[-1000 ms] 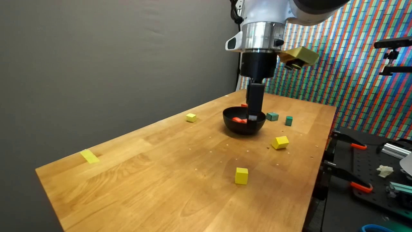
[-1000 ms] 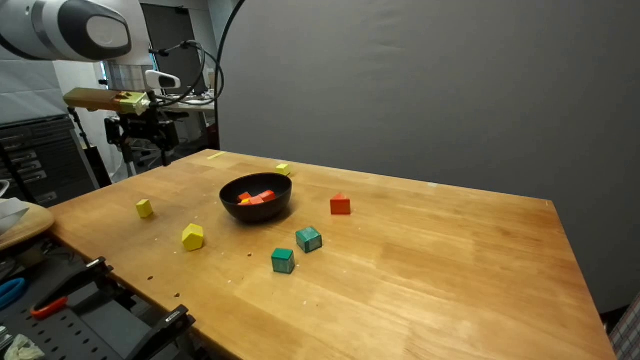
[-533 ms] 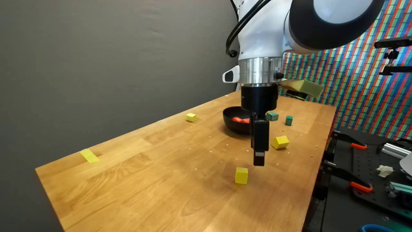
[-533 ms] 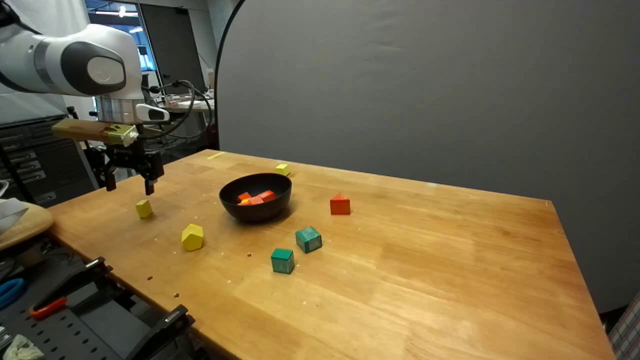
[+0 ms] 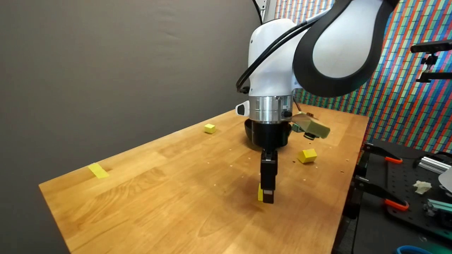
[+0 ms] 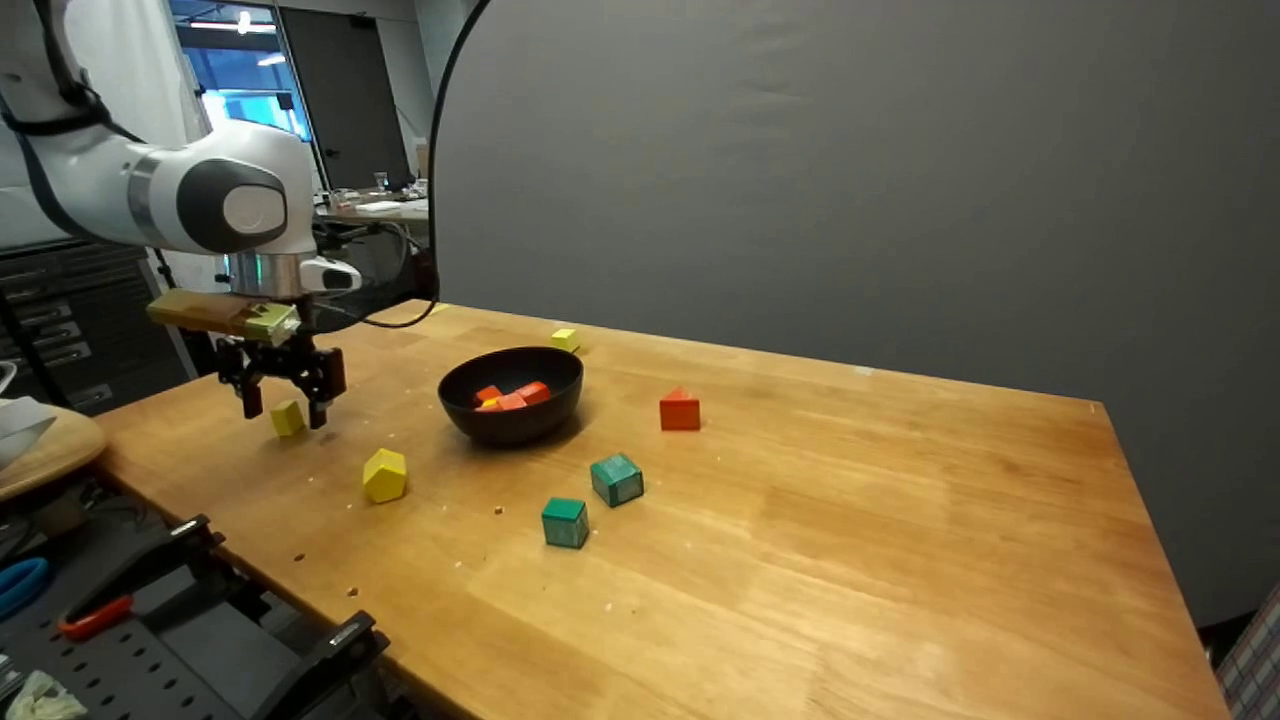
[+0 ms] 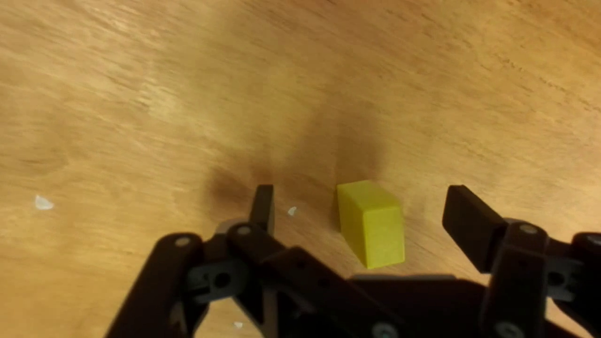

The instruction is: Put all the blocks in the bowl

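My gripper (image 7: pixel 360 202) is open and low over the table. A yellow block (image 7: pixel 375 225) stands between its fingers, touching neither; in the exterior views the gripper (image 6: pixel 285 416) is around this same block (image 6: pixel 288 419). The black bowl (image 6: pixel 510 428) holds several red blocks (image 6: pixel 533 392) and a yellow-orange one. Outside it are a yellow block (image 6: pixel 385 476), another yellow block (image 6: pixel 565 339) near the back edge, two green blocks (image 6: pixel 617 480) (image 6: pixel 566 523) and a red triangular block (image 6: pixel 680 411). In an exterior view the arm hides much of the bowl (image 5: pixel 248 130).
A flat pale-yellow strip (image 5: pixel 98 170) lies near a table edge. Black clamps with orange tips (image 5: pixel 395 204) hold onto the side edge by a dark perforated plate. A grey wall (image 6: pixel 850 180) stands behind the table.
The gripper has come down from above, away from the bowl, to the yellow block near the table's end, staying open. The blocks and bowl have not moved.
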You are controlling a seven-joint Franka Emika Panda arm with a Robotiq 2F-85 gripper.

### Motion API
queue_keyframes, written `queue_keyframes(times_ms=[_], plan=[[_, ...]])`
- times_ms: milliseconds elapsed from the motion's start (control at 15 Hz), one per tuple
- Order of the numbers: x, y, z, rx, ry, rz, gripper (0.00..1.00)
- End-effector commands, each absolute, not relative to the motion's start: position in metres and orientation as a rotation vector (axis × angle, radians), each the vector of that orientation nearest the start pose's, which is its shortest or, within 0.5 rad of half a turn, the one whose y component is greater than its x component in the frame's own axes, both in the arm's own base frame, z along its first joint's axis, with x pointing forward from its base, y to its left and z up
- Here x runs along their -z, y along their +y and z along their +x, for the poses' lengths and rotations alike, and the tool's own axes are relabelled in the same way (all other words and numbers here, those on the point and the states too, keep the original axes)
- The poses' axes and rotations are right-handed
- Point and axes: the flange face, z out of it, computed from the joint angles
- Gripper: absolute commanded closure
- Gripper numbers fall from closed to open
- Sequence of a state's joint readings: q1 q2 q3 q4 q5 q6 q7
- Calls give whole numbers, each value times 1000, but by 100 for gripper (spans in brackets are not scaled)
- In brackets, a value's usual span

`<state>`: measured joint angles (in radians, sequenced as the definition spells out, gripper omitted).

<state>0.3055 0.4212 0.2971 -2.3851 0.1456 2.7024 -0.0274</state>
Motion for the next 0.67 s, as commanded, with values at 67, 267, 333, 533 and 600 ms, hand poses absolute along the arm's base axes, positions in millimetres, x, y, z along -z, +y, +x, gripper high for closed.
queue_keyframes(times_ms=[67, 267, 333, 533, 600], plan=[[-150, 284, 408, -183, -689, -2931, 47], [-199, 272, 415, -43, -666, -2940, 72], [-216, 267, 418, 13, -647, -2939, 78], [-267, 228, 437, 175, -471, -2951, 98], [-282, 211, 443, 190, -409, -2955, 98]])
